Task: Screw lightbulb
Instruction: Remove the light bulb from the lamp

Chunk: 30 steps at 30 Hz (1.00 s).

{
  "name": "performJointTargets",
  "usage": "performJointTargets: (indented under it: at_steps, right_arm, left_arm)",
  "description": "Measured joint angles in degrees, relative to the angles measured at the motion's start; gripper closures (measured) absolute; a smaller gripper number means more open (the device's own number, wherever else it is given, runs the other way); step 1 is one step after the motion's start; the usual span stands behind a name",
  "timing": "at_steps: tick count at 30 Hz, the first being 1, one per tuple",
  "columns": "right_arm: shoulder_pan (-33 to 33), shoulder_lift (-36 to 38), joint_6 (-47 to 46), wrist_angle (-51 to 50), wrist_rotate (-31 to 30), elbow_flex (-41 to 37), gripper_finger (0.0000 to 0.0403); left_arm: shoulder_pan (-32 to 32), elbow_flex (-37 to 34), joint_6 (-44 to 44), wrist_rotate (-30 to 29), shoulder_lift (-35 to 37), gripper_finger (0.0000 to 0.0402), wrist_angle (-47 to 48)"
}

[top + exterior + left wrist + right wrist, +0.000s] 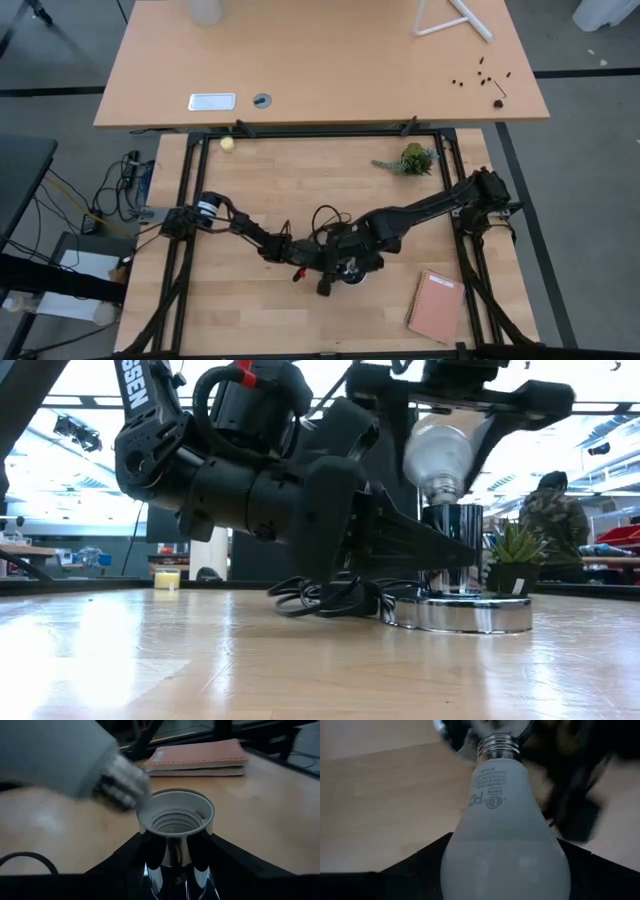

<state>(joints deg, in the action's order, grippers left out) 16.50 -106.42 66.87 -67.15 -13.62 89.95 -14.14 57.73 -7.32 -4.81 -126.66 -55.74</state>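
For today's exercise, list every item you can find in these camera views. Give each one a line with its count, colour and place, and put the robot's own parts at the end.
lightbulb: 1, frosted white with grey screw base, held base-down just above the socket.
socket: 1, shiny silver on a round base, centre front of the table, black cord trailing from it.
notebook: 1, salmon pink, front right of the table.
small plant: 1, green, back right of the table.
small yellow object: 1, back left of the table.
person: 1, dark clothing, in the room behind.
left gripper: 1, black, clamped around the socket.
right gripper: 1, black, holding the lightbulb over the socket.
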Motion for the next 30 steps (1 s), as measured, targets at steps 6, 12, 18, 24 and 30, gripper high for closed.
performJointTargets:
  at_steps: [6, 12, 18, 24, 30]
  right_arm:
    - [-4.3, 1.0, -17.9, -9.4, 4.7, 0.0, 0.0111]
    - [-9.9, 1.0, -31.4, -8.8, 6.7, -2.6, 0.0111]
    - [-15.5, 1.0, -49.8, -2.7, 7.0, -9.2, 0.0111]
    - [-17.3, 4.6, -60.0, 10.5, 10.4, -19.2, 0.0112]
    - [-16.7, 10.1, -65.7, 24.6, 9.3, -31.2, 0.0112]
  left_arm:
    - [0.0, -0.9, 0.6, -9.1, 0.3, 0.0213, 0.9]
    - [0.1, -4.6, 2.9, -21.8, 2.3, 0.0213, 0.8]
    - [0.2, -8.9, 3.7, -31.8, 5.5, 0.0213, 1.2]
    - [0.2, -10.4, 3.0, -32.0, 6.6, 0.0213, 1.2]
    - [0.2, -10.4, 3.1, -31.9, 6.6, 0.0203, 1.2]
